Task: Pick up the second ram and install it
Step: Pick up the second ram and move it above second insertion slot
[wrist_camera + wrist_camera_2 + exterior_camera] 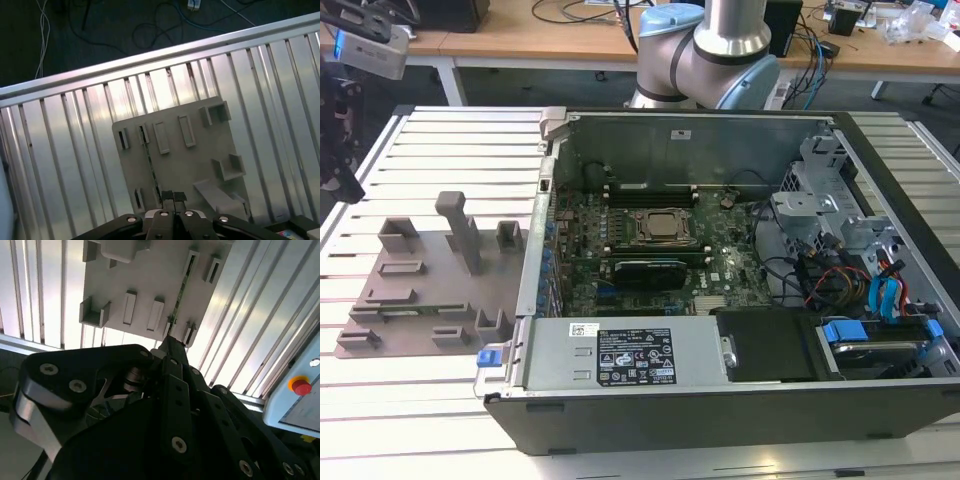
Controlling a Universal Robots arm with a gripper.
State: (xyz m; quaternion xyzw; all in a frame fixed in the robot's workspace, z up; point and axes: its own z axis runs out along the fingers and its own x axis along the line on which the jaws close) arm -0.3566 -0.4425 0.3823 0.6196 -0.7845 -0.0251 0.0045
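I am hovering the pincer [173,196] over the grey tray [200,160] on the worktop [75,150]. It is fully shut and is gripping nothing. The second ram [150,162] is standing on edge in the tray slots below the tips, presenting its thin edge for a pinch.

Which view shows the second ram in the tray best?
Second wrist view: the second ram shows as a green strip on edge in the tray. The first wrist view gives a thin dark line; from the exterior view I cannot tell.
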